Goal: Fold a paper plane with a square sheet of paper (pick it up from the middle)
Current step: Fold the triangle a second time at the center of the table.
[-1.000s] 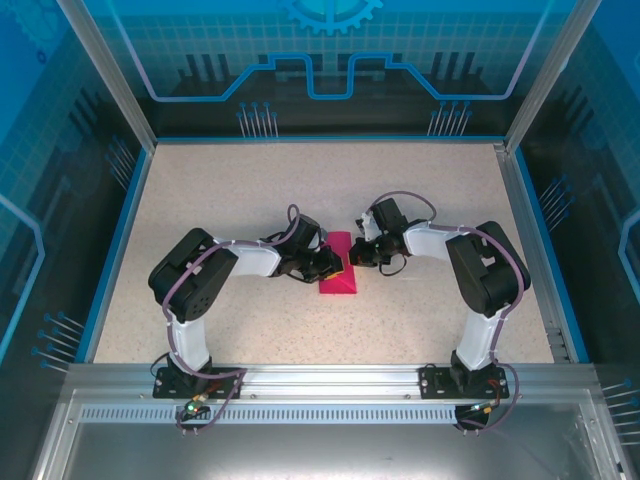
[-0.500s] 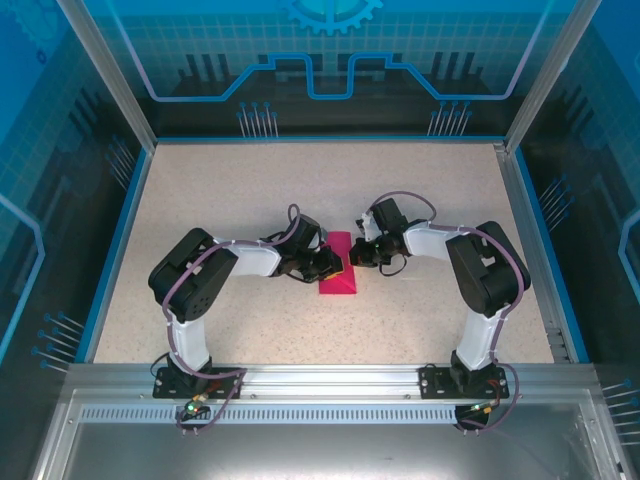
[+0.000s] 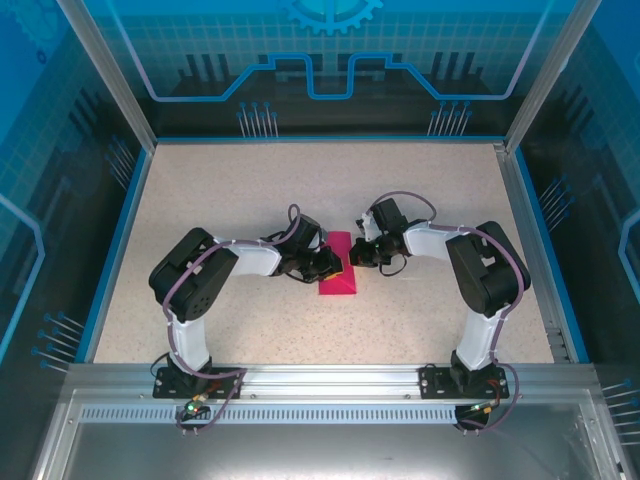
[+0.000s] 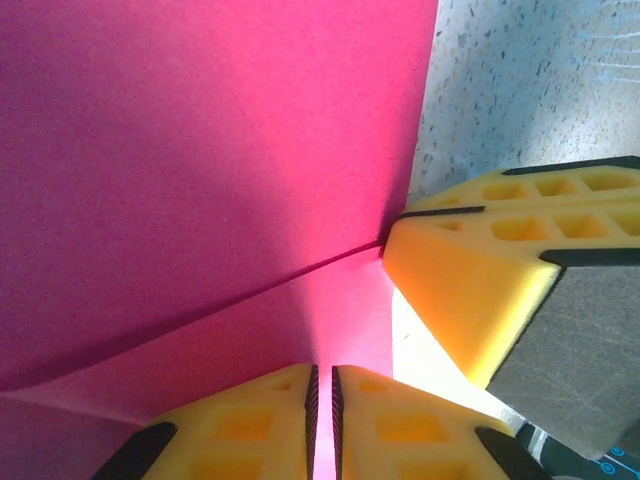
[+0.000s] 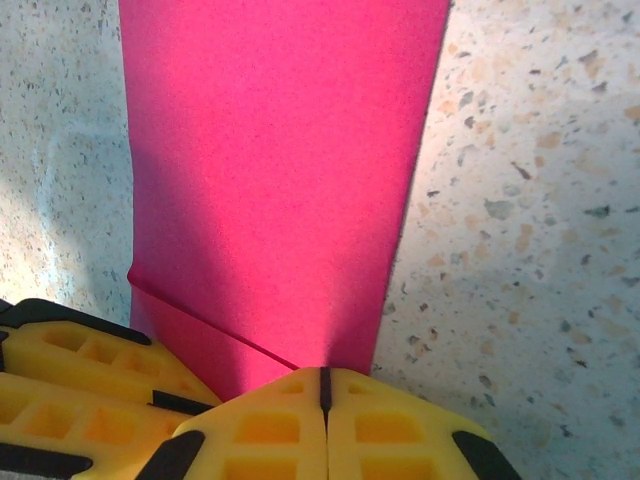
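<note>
- Mid-fold here: the magenta-pink sheet of thin paper [image 3: 338, 272] lies at the centre of the speckled beige table [image 3: 220, 190], right between my two arms.
- It's no flat square now. It's doubled into a narrow strip, with a layer edge running across it in both wrist views.
- My left gripper [image 4: 322, 400] is slightly open, with a sliver of pink in the slit between the pads. I judge it's resting on the paper from the left.
- My right gripper [image 5: 322, 395] has its pads pressed flush together at the paper's edge. Whether a layer is caught between them, I can't tell.
- Progress, as I judge it: early folds are done; the pointed nose, the wings and the centre crease are all left.
- Count: one sheet, two grippers, both at the paper.
</note>
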You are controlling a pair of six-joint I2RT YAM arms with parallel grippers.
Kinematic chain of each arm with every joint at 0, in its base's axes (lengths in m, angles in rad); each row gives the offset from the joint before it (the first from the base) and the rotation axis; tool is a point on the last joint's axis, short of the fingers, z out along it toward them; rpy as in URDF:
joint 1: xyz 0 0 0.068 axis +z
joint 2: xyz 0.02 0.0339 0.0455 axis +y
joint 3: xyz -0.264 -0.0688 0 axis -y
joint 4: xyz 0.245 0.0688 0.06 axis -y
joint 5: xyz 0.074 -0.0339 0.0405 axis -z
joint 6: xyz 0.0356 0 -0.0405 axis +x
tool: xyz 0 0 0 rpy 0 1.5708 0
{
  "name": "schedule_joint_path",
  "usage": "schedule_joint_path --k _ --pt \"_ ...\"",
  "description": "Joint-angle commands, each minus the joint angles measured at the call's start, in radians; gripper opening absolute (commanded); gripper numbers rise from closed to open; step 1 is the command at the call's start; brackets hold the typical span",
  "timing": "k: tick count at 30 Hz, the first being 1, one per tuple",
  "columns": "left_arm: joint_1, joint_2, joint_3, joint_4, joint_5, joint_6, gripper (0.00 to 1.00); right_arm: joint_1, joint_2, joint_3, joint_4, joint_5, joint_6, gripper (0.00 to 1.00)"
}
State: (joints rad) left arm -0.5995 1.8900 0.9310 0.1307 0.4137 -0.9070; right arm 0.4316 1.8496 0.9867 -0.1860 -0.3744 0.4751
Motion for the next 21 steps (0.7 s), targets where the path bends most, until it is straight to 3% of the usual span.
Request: schedule_joint_path --k 1,9,13,21 --pt "-0.007 0.021 0.026 -0.052 -0.021 0.029 0.16 -0.001 -0.041 -0.014 -0.028 -0.003 0.015 0.09" --pt "-0.008 0.021 0.026 -0.055 -0.021 0.032 0.16 -0.016 -0.204 -0.093 0.000 0.027 0.067 0.28" --pt "-0.008 0.021 0.023 -0.050 -0.021 0.030 0.16 -0.006 -0.243 -0.134 -0.010 0.018 0.061 0.26" --pt "-0.007 0.024 0.020 -0.051 -0.024 0.030 0.16 0.062 -0.187 -0.145 -0.005 -0.054 0.061 0.11"
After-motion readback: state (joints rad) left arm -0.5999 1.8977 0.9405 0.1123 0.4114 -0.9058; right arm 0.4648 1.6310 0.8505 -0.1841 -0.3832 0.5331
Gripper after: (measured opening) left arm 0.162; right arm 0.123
